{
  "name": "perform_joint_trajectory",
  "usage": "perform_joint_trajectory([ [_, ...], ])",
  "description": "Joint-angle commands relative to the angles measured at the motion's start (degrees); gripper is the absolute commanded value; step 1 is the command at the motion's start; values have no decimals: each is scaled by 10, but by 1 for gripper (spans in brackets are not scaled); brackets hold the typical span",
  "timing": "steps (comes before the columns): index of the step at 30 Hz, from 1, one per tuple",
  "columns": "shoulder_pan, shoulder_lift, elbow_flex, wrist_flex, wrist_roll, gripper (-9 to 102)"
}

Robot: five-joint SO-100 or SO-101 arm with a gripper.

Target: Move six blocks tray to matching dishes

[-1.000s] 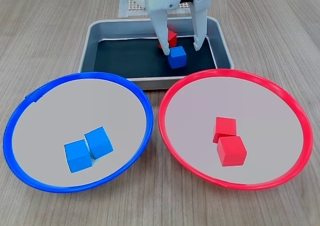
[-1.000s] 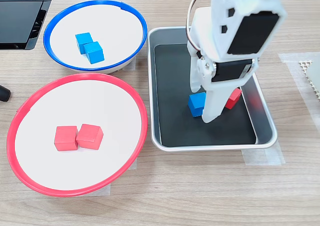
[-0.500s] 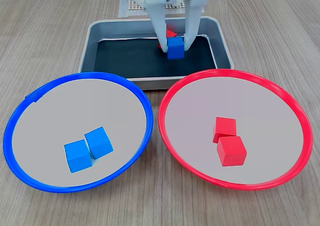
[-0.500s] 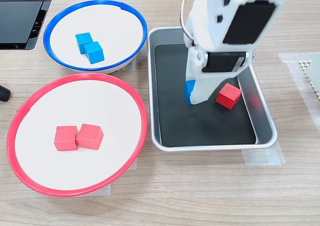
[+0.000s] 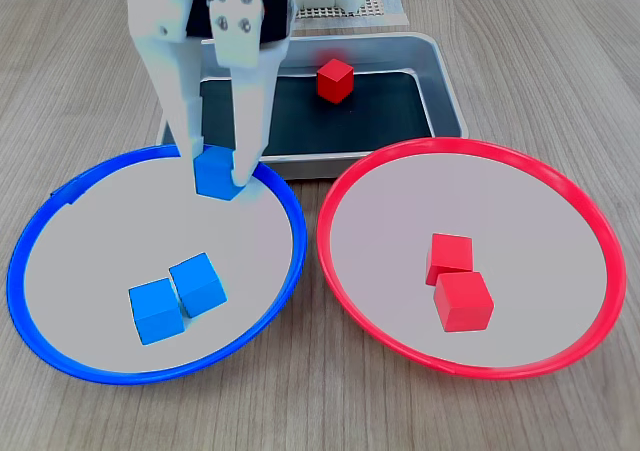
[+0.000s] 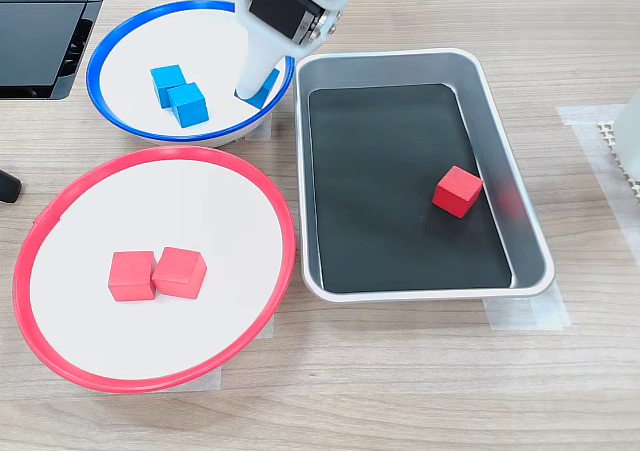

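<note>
In both fixed views my gripper (image 5: 215, 179) (image 6: 256, 89) is shut on a blue block (image 5: 212, 174) (image 6: 266, 92). It holds the block just inside the blue-rimmed dish (image 5: 291, 223) (image 6: 99, 63), at the edge nearest the tray. Whether the block touches the dish floor I cannot tell. Two more blue blocks (image 5: 156, 311) (image 5: 197, 284) (image 6: 178, 94) lie side by side in that dish. The red-rimmed dish (image 5: 335, 186) (image 6: 282, 221) holds two red blocks (image 5: 450, 256) (image 5: 463, 301) (image 6: 157, 273). One red block (image 5: 335, 79) (image 6: 458, 191) lies alone in the silver tray (image 5: 450, 101) (image 6: 525, 216).
A black device (image 6: 40, 21) lies at the top left corner of the wooden table. A white mesh mat (image 5: 350, 11) (image 6: 622, 141) sits by the arm's base behind the tray. Tape strips hold the tray and dishes down.
The gripper closed on the blue block in the tray, lifted it and carried it over the blue dish's rim. The red block stays in the tray.
</note>
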Motion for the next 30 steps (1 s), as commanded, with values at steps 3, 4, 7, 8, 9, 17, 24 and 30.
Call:
perform_joint_trajectory([
  [3,22,-40,-53,-6,-57,22],
  [4,22,-42,-58,-4,-60,24],
  [7,19,-34,-62,-1,-62,24],
  [8,17,-27,-62,1,-56,22],
  [9,13,-15,-62,15,-49,9],
  [17,-30,151,-25,363,-54,0],
  [24,-67,224,178,428,-33,10],
  [30,-121,261,246,368,167,22],
])
